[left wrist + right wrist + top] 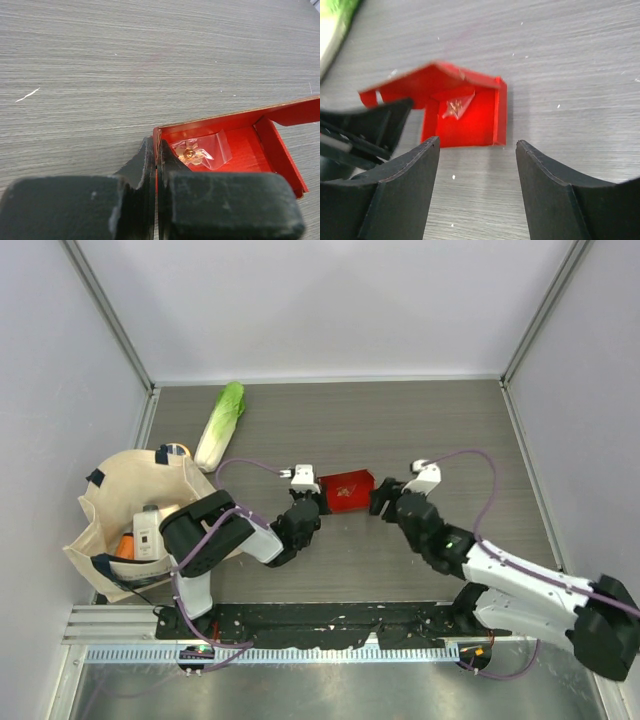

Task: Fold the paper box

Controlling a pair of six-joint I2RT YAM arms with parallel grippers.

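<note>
The paper box (240,142) is a single bright red piece, lying open-topped on the table (125,60) between the two grippers. The left gripper (156,150) is pressed together on the box's left wall, the thin card pinched between its fingers. The right gripper (477,147) has its jaws wide apart with nothing between them, just beside the box's other side and not touching it. Inside the box lies one small clear packet (200,150) with a gold piece in it, perhaps a trinket; it is too blurred to tell. In the right wrist view one flap stands tilted over the box, its lower edge partly hidden behind the left gripper. Well apart to the left sit one beige tote bag (115,490) and one green cabbage (220,423). The bag's contents are hard to make out.
</note>
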